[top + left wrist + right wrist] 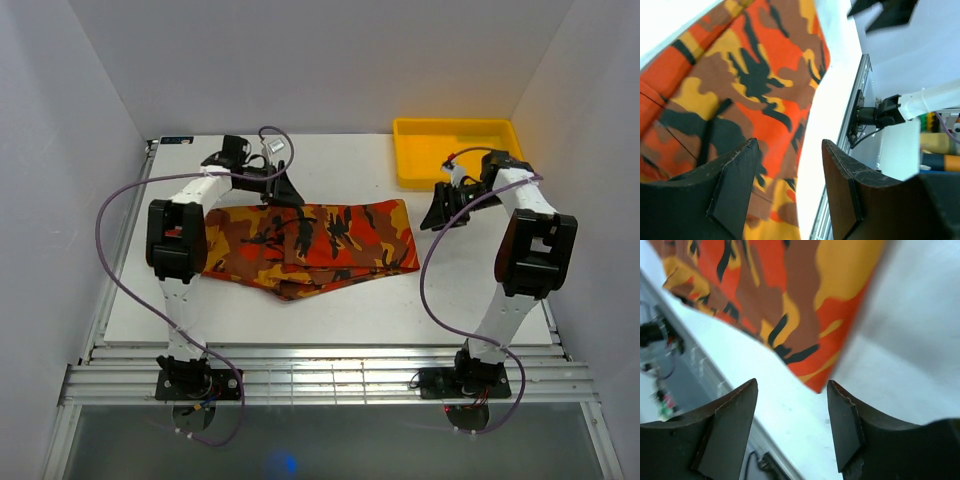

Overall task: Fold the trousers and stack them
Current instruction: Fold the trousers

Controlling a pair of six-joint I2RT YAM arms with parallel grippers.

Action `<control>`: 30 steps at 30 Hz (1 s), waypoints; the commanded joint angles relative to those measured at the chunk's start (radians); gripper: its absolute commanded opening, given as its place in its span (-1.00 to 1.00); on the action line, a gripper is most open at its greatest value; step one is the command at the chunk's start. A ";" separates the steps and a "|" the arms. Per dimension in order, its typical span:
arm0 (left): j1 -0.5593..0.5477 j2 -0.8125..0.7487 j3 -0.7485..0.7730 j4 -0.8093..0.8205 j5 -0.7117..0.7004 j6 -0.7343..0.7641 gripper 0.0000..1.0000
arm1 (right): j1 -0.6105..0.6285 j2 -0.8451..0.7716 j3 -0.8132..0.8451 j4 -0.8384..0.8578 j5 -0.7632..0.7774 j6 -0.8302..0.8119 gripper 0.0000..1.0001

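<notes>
Top external shows the orange, red, yellow, brown and black camouflage fabric trousers lying folded on the white table between the pincers: left gripper at their far edge, right gripper just off their right end, both with fingers spread apart, holding nothing.

No text, label, brand, number or sign can be read in any of the three views. The orange, red, yellow, brown and black camouflage-print fabric trousers show pattern only. A small dark strip sits at the far left corner of the white table — too small to make out. In the left wrist view, yellow and blue shapes at the right edge are too blurred to read.
</notes>
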 commanded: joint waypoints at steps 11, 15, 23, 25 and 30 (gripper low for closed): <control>0.417 -0.393 -0.063 -0.298 -0.006 0.280 0.29 | -0.026 0.275 0.300 0.015 0.123 0.127 0.29; 0.505 -0.424 -0.102 -0.376 -0.040 0.386 0.29 | -0.020 0.252 0.242 0.055 0.098 0.153 0.34; 0.597 -0.455 -0.176 -0.399 -0.036 0.436 0.30 | 0.024 0.264 0.241 0.075 0.080 0.178 0.33; 0.606 -0.453 -0.165 -0.398 -0.035 0.427 0.29 | 0.039 0.286 0.244 0.057 0.066 0.170 0.32; 0.658 -0.444 -0.130 -0.398 -0.028 0.413 0.29 | 0.076 0.269 0.163 0.087 0.072 0.161 0.23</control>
